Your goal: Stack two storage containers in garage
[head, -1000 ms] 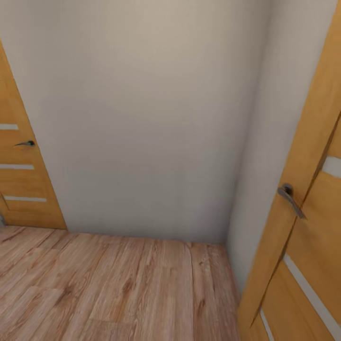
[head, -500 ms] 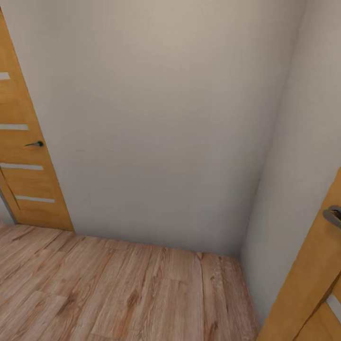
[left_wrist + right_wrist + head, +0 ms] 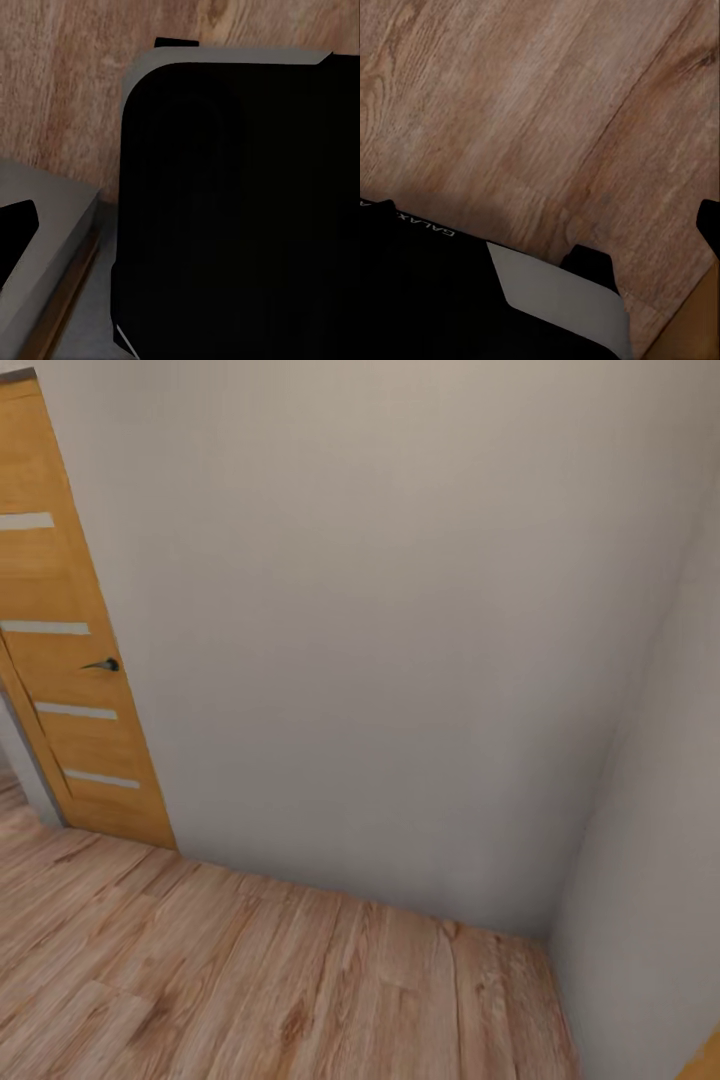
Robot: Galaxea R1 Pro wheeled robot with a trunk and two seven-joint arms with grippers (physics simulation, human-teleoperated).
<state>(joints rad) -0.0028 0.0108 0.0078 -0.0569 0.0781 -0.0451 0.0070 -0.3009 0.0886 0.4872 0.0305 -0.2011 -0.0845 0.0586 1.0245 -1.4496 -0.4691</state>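
Plain grey-white wall [image 3: 380, 640] fills your head view, with light plank floor [image 3: 250, 980] below and an orange door [image 3: 70, 650] at left. No storage containers appear, and I cannot tell either claw's state. Turn toward open space, clearing the corner before driving.

Pale grey wall [image 3: 400, 610], orange door [image 3: 70, 660] with white stripes, wood-grain floor [image 3: 250, 980].
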